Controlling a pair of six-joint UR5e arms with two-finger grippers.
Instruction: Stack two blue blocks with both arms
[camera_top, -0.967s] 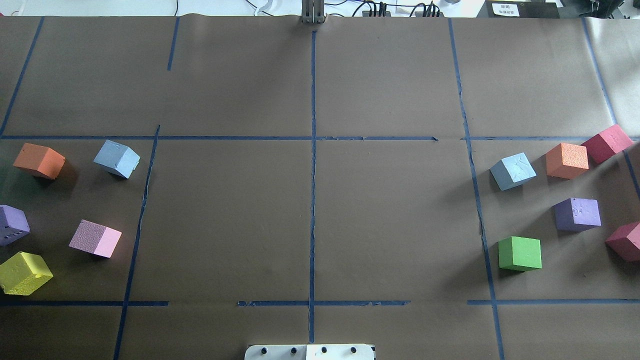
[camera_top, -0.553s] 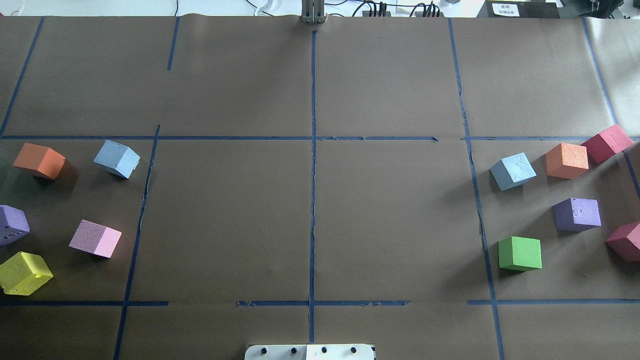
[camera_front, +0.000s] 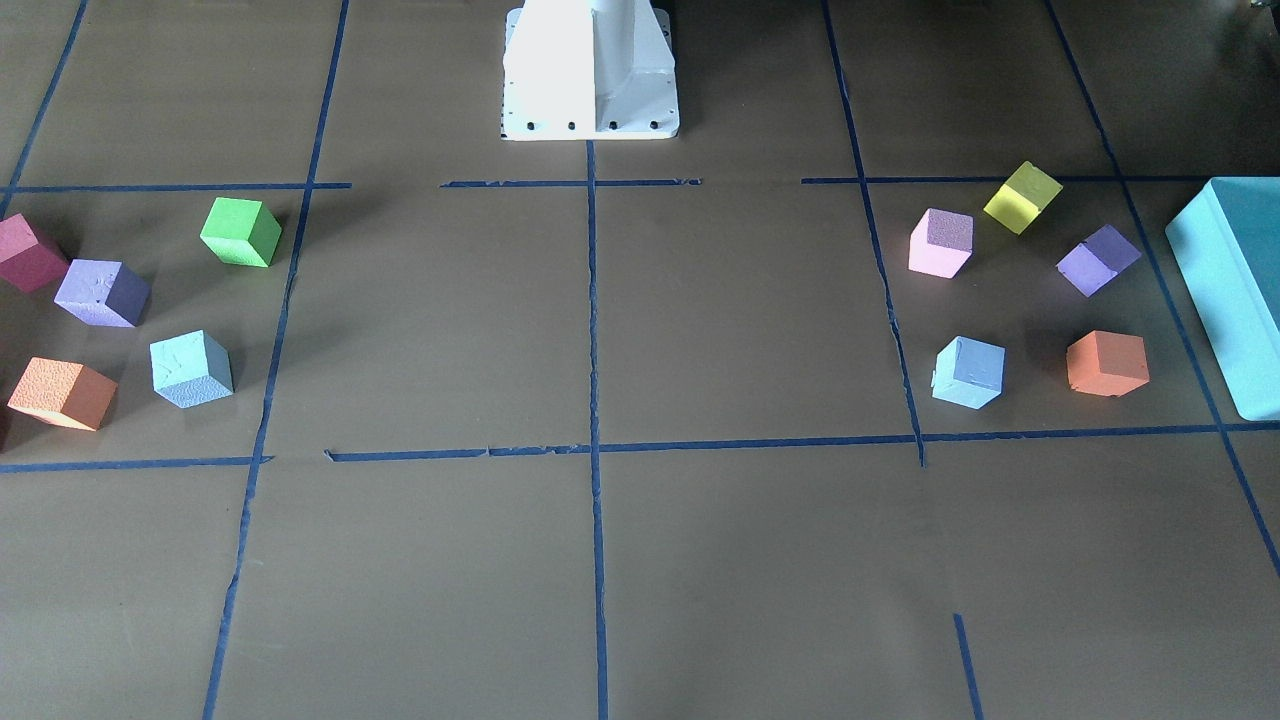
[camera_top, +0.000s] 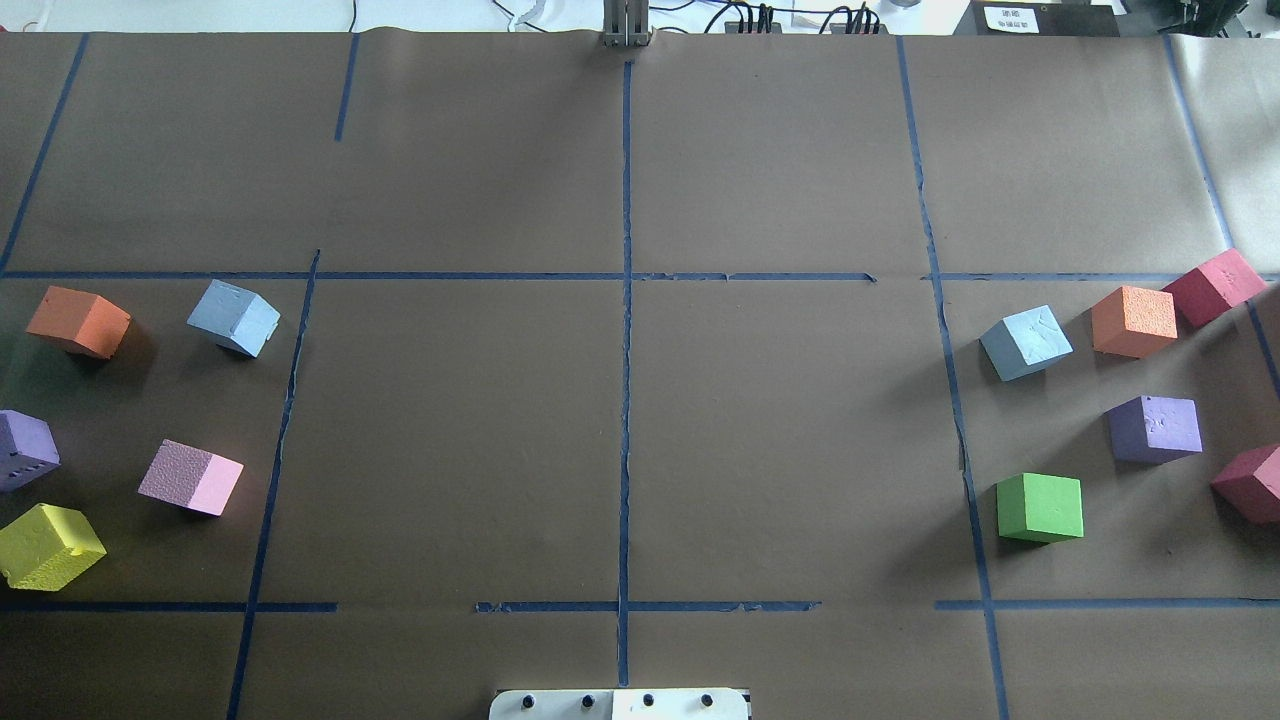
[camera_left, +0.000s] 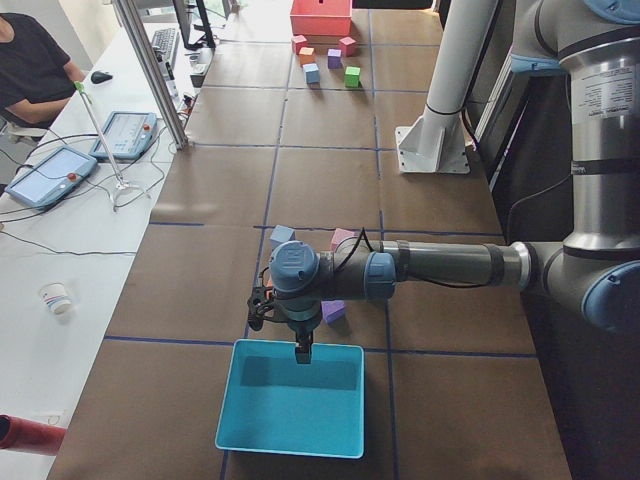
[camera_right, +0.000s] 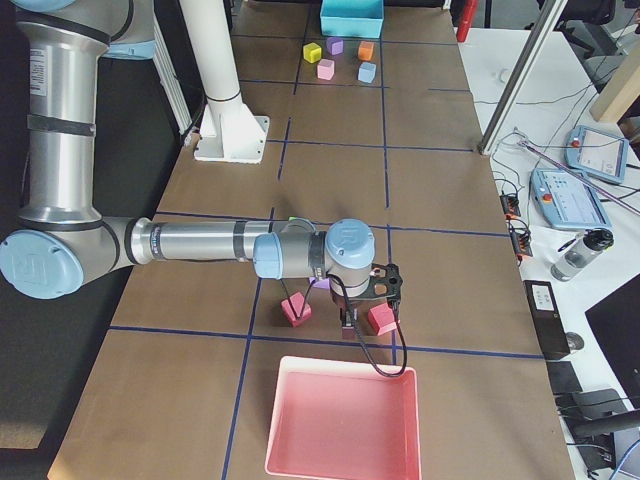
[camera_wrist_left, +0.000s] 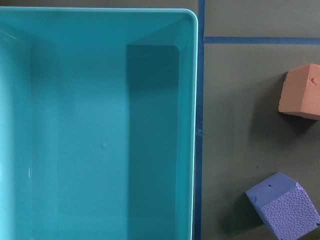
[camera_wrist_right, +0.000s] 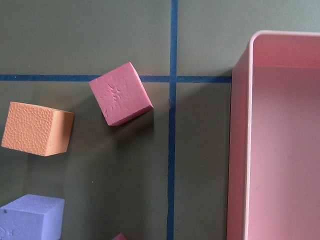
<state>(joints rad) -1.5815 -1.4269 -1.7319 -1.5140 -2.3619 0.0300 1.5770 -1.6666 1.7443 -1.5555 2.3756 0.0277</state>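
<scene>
Jaws: cannot tell open from closed on either arm, being visible only in the two side views. On the grey metallic left arm (camera_left: 440, 265), hanging pointed down over the far rim of a shallow teal plastic tray (camera_left: 290, 440), lower middle of the left side frame. On the grey metallic right arm (camera_right: 200, 242), hanging pointed down beside a dark red foam cube (camera_right: 296, 310), just beyond the far rim of a shallow pink plastic tray (camera_right: 340, 465), lower middle of the right side frame.

First pale sky-blue foam cube (camera_top: 233, 317): lies on the brown paper-covered counter (camera_top: 780, 450) at the middle left of the overhead frame, just left of a blue tape line (camera_top: 295, 380), right of an orange foam cube (camera_top: 78, 321) and apart from it, above a pink foam cube (camera_top: 190, 477).

Second pale sky-blue foam cube (camera_top: 1026, 342): lies at the middle right of the same frame, just right of another tape line, just beside a second orange foam cube (camera_top: 1134, 320) without touching, above a green foam cube (camera_top: 1040, 507).

Both blue cubes well apart, not stacked, neither held.

Left wrist frame: teal tray across the left, orange foam cube at the right edge above a purple foam cube (camera_wrist_left: 284, 204), both outside the tray.

Right wrist frame: pink tray down the right side, a dark red foam cube at upper centre-left, outside the rim.
</scene>
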